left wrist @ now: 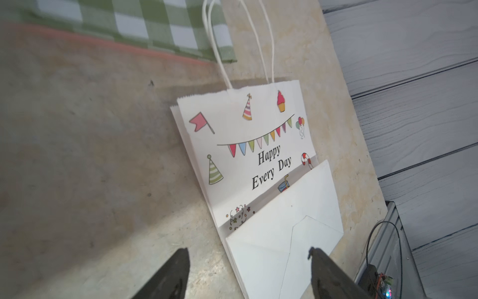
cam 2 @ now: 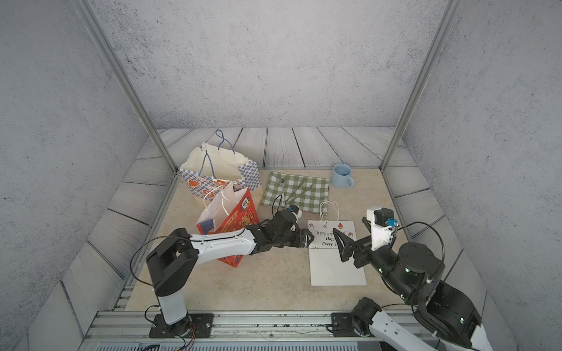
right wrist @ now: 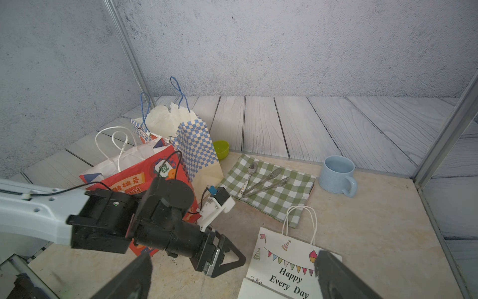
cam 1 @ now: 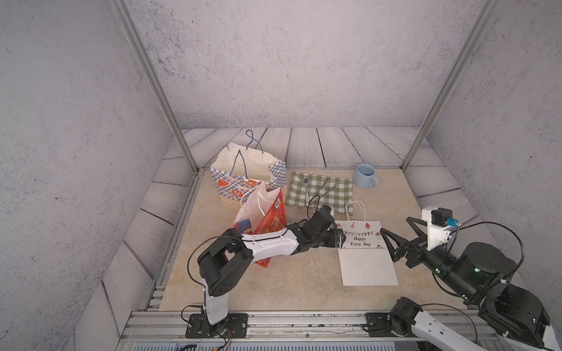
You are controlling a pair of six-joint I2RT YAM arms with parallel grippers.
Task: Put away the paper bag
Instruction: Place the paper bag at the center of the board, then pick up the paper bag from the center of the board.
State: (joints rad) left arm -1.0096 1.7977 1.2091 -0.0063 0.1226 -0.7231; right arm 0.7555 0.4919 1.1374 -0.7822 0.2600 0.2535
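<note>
Left gripper: jaws apart, nothing clamped, at the left edge of the paper bag. Right gripper: jaws wide apart, empty, at the bag's right edge. The paper bag lies flat on the table, base flap folded over, handles toward the checked cloth; a red bag stands to its left

A beige stone-patterned tabletop is seen. At far left a blue-checked bag is stood upright, with a red bag just nearer. A green checked cloth is spread at far centre, a blue mug is set far right, and a white paper bag is laid flat near right.
</note>
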